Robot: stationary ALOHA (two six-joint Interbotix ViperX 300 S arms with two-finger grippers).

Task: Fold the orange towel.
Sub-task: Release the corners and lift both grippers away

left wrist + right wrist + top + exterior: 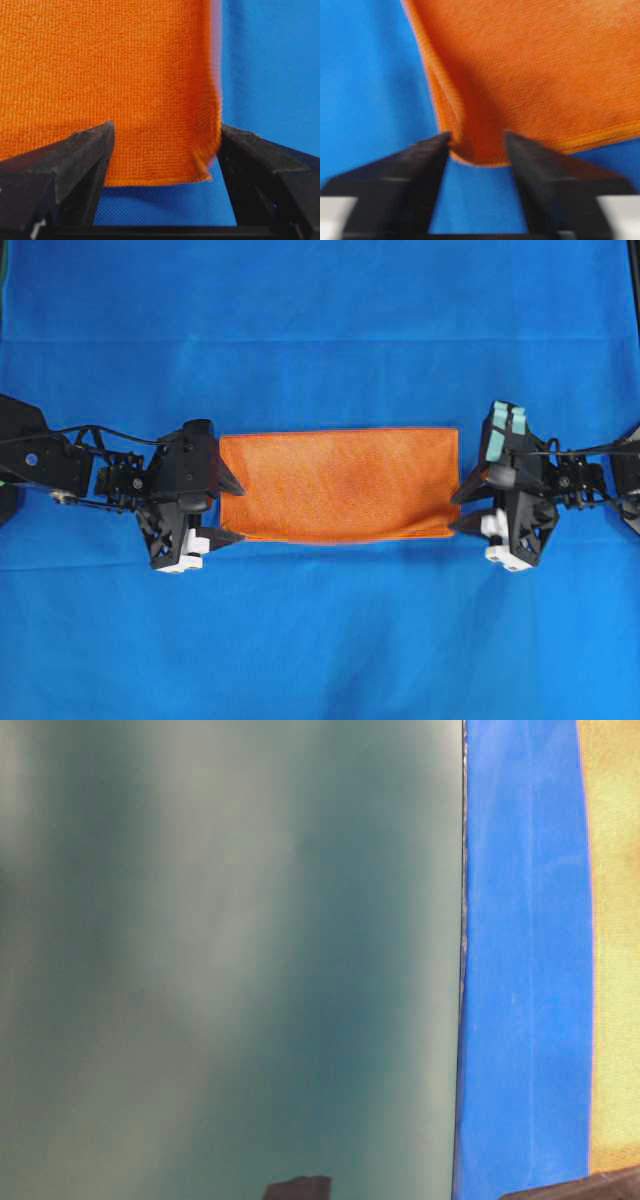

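The orange towel (340,485) lies flat on the blue cloth as a wide rectangle, with layered edges along its near side. My left gripper (238,512) sits at the towel's left end, fingers spread open. In the left wrist view the towel's hemmed edge (110,75) lies between the open fingers of my left gripper (167,131), and neither finger pinches it. At the towel's right end my right gripper (457,513) is also open. The blurred right wrist view shows a drooping towel corner (535,70) between the parted tips of my right gripper (477,137).
A large blue cloth (320,640) covers the whole table around the towel. The table-level view is mostly a blurred grey-green surface (230,960), with a strip of blue cloth (520,960) at the right.
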